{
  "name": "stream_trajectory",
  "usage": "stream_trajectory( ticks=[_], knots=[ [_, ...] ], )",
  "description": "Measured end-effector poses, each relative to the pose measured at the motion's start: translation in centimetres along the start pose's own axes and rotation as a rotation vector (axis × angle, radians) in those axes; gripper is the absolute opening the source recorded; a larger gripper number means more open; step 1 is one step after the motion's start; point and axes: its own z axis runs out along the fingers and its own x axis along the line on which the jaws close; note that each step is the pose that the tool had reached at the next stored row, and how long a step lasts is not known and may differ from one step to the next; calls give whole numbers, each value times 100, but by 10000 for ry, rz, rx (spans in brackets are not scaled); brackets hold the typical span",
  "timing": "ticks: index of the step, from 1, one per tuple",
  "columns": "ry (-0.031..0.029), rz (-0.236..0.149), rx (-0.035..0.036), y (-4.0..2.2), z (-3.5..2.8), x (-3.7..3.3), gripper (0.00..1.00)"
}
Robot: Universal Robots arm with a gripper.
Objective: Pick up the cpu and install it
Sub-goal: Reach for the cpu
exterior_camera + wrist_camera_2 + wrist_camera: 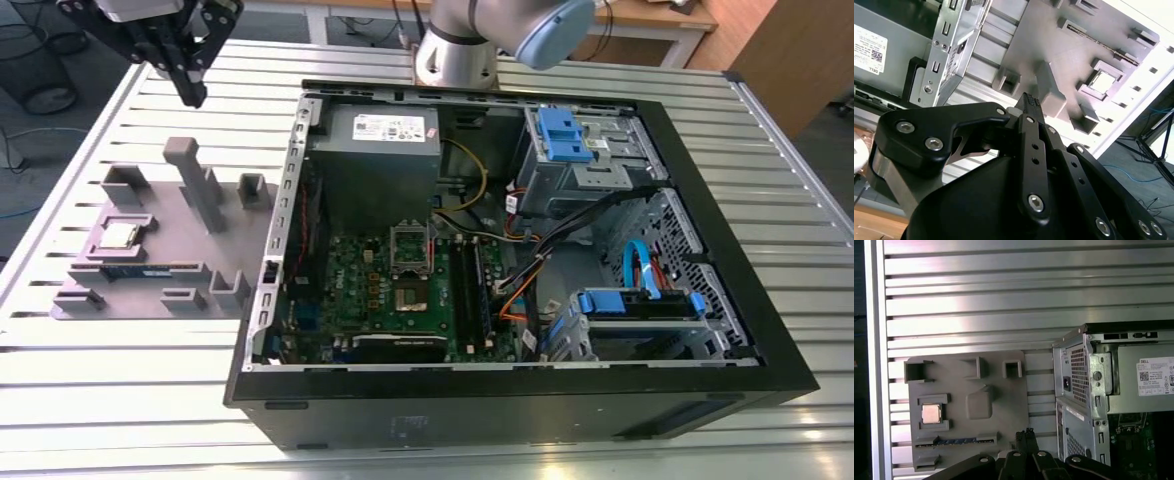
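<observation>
Exterior view: gripper [196,97] hangs over the slatted table [134,400], fingers pinched together, holding nothing, well apart from the cpu [123,235]. The cpu sits in its pocket on the grey tray [174,245], beside the open computer case [534,385]. Board socket [410,246] has no chip seated, as far as I can tell. Judging by this: pick not started, install not done.

White label [390,127] on the grey power-supply box [378,180]: one short logo word, rows of fine print and small square codes, seen in the exterior view and both wrist views. The fine print is too small to read. Pale sticker [1074,413] on the computer case's [1080,371] rear wall: illegible.
</observation>
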Motion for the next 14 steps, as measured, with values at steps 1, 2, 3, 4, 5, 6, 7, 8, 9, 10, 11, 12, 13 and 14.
stream_trajectory(
  ticks=[1,2,3,4,5,6,7,8,9,10,11,12,13,14],
  knots=[
    [0,0,0,-1,1,17,11],
    [0,0,0,-3,3,33,11],
    [0,0,0,-4,4,50,11],
    [0,1,0,-5,5,66,11],
    [0,1,1,-6,7,81,11],
    [1,1,1,-8,8,98,11],
    [0,1,0,-9,10,112,11],
    [0,1,0,-10,12,125,11],
    [1,1,1,-11,13,138,11],
    [1,1,1,-12,15,151,11],
    [0,0,0,-13,17,163,11],
    [0,0,0,-14,18,175,11],
    [0,0,1,-15,19,185,11],
    [0,1,0,-15,20,193,11]
  ],
)
